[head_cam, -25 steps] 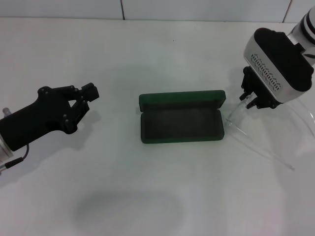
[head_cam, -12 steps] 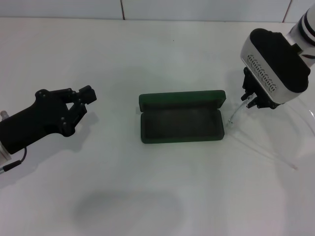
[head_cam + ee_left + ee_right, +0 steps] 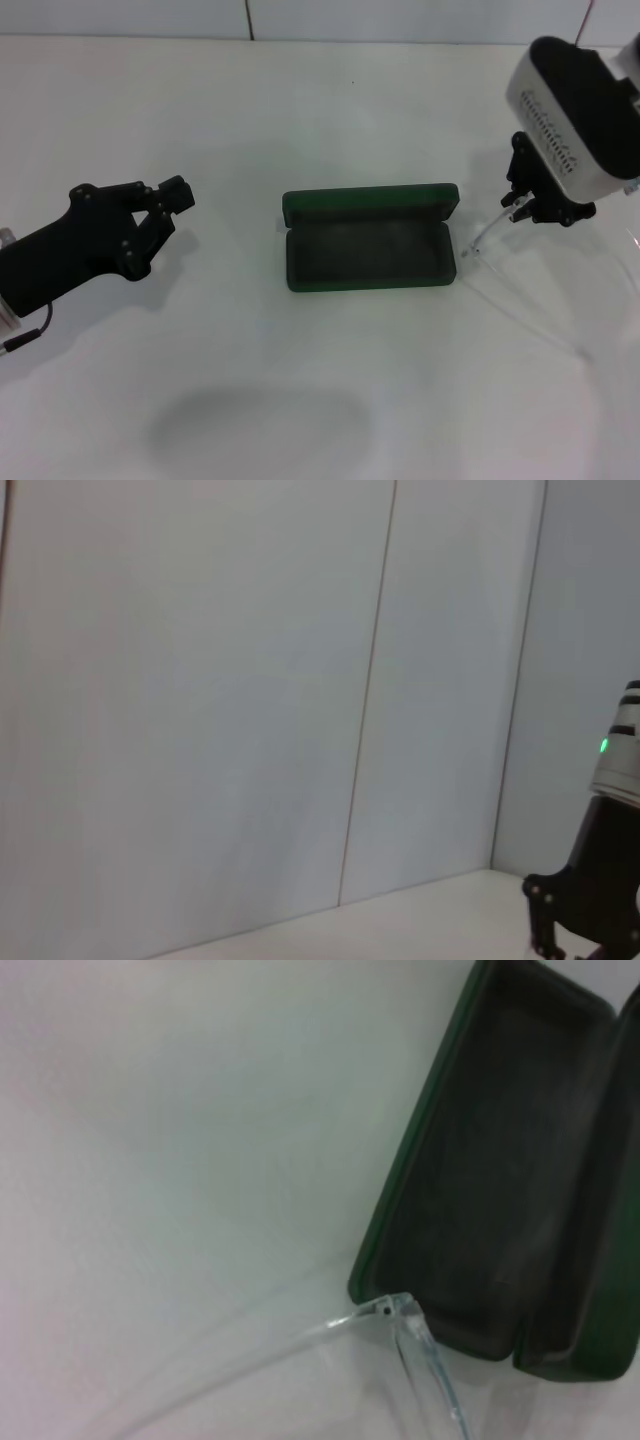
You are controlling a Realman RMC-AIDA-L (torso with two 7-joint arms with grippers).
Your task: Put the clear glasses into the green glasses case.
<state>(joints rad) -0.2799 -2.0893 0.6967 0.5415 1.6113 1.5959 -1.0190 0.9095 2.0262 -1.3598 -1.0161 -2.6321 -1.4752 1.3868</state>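
Right end effector (image 3: 540, 205) gripping the clear glasses (image 3: 487, 238) just right of the open green glasses case (image 3: 368, 240), left end effector (image 3: 170, 195) nearly closed, well left over the worktop (image 3: 330, 110)

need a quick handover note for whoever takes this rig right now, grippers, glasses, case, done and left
Right gripper: right of the case, shut on the clear glasses, which hang from it with one corner by the case's right end.
Left gripper: idle off to the left, holding nothing.
Green glasses case: open at table centre, nothing in it.
Done: glasses grasped.
Left: bring them over the case and set them inside.
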